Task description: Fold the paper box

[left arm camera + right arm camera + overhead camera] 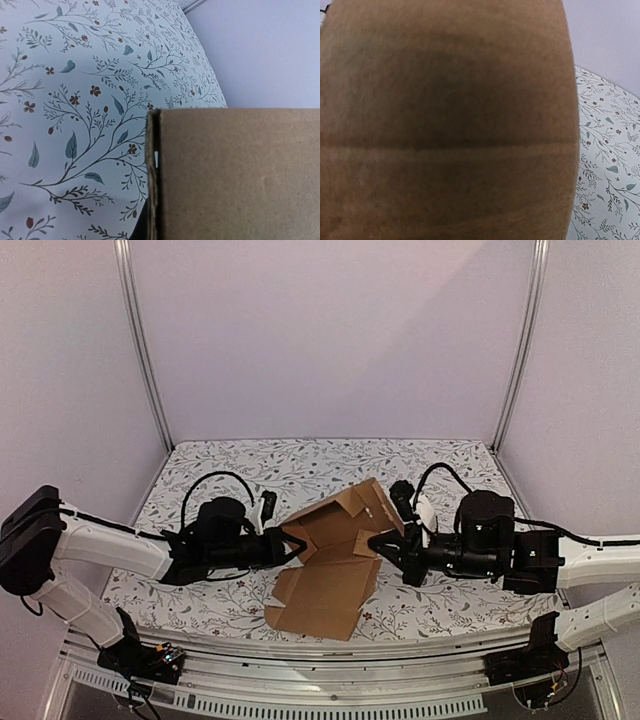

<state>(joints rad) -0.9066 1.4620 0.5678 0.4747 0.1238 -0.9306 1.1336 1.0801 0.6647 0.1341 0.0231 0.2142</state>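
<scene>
The paper box is a brown die-cut cardboard sheet lying mid-table, its far part folded up into raised flaps. My left gripper reaches in from the left with its fingers around the box's raised left wall. In the left wrist view that wall fills the right half and its folded edge runs up the middle. My right gripper is against the box's right side, under a raised flap. Blurred cardboard fills the right wrist view and hides the fingers.
The floral tablecloth covers the table. White walls and metal frame posts enclose the back and sides. A metal rail runs along the near edge, just in front of the box's front edge.
</scene>
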